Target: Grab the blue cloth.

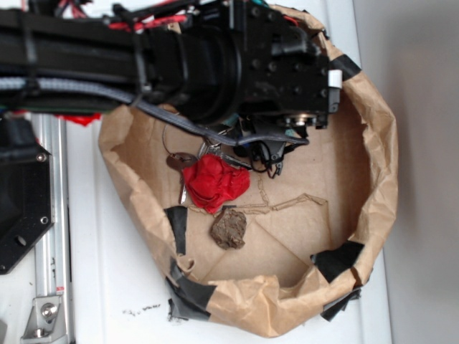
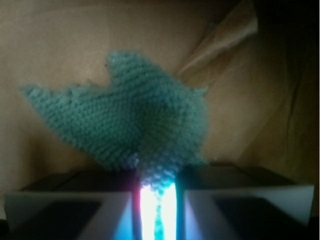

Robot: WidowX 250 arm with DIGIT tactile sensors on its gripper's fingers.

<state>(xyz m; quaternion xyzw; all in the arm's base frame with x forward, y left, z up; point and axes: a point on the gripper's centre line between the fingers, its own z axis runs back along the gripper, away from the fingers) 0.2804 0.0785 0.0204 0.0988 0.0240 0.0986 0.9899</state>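
In the wrist view I read the gripper [image 2: 157, 200] as closed on a bunched corner of the blue cloth [image 2: 135, 125], which fanned directly ahead of the jaws above the paper bag's floor [image 2: 60, 45], long axis crosswise
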